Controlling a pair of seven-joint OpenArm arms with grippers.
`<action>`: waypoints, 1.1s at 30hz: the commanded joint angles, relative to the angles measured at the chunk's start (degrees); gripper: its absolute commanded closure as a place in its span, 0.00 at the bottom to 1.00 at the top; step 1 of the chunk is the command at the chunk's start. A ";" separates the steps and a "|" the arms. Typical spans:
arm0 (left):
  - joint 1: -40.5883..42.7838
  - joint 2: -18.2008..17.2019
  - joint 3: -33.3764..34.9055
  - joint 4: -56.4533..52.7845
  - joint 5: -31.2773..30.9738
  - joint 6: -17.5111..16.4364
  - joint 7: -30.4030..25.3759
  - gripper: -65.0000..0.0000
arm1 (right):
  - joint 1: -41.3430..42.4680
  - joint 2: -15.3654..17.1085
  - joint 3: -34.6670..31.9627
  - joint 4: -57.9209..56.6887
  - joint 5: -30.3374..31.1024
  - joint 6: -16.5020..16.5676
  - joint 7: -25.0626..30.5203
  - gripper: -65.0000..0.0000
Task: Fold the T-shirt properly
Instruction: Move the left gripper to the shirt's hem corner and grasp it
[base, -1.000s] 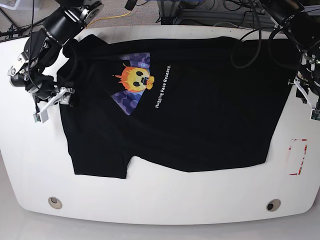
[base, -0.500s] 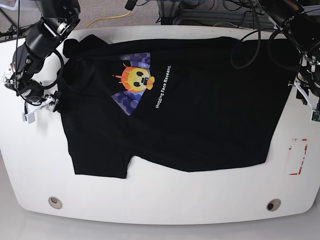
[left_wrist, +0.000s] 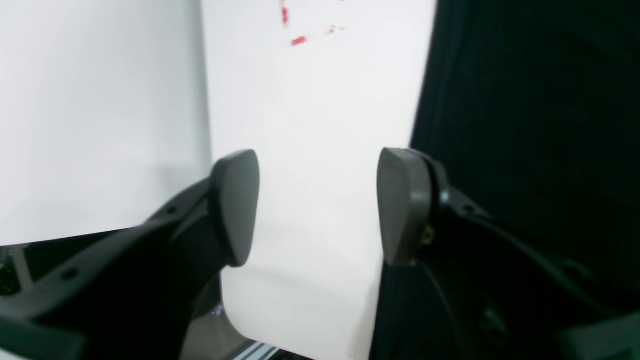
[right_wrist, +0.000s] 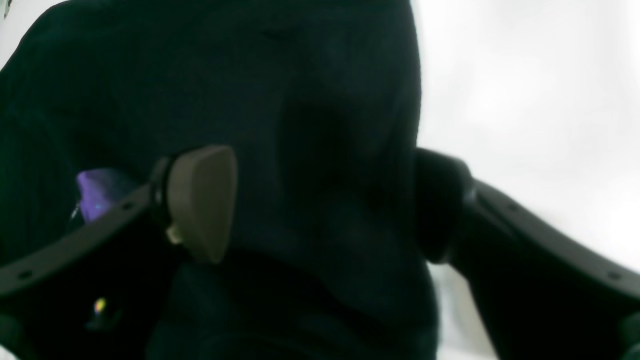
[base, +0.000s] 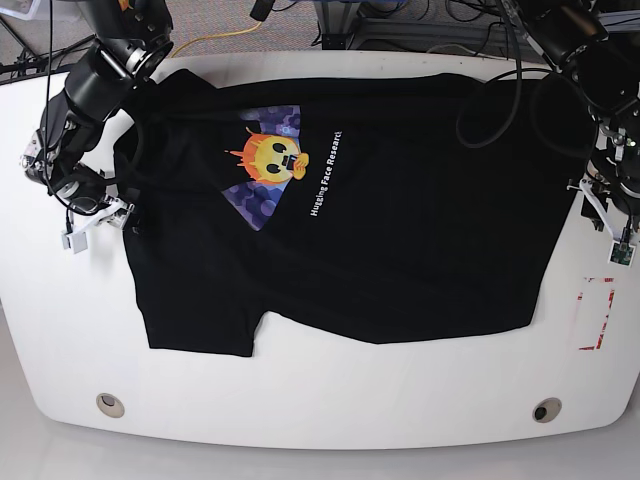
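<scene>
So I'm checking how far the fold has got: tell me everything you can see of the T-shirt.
The T-shirt is black, soft-looking cloth, lying mostly flat on the white table, collar end toward the base view's left. Its print, an orange-yellow smiling face on a purple-blue patch with white "Hugging Face Research" text, faces up, partly covered by a fold of cloth. The lower sleeve is spread out. The right gripper is open over its left edge; the left gripper is open beside its right edge.

A white, round-cornered table (base: 330, 395) fills the base view. A rectangle of red tape marks (base: 598, 313) lies near its right edge. Two round metal-rimmed holes sit along the near edge, one at the left (base: 110, 405) and one at the right (base: 546, 410). A yellow cable (base: 218, 38) and black cables (base: 420, 20) trail beyond the far edge.
</scene>
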 joint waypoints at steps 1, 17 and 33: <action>-2.75 -0.78 1.58 -1.23 -0.42 1.77 -0.90 0.37 | 0.47 0.61 -0.02 0.41 -1.06 -0.29 -1.59 0.40; -19.10 -0.61 2.46 -27.17 -0.77 12.93 -8.37 0.20 | 0.91 0.43 -3.71 0.94 -0.62 -0.29 -1.24 1.00; -27.36 -3.77 6.15 -61.28 -0.95 12.84 -30.44 0.20 | 0.91 0.34 -3.80 1.82 -0.53 -0.29 -1.24 1.00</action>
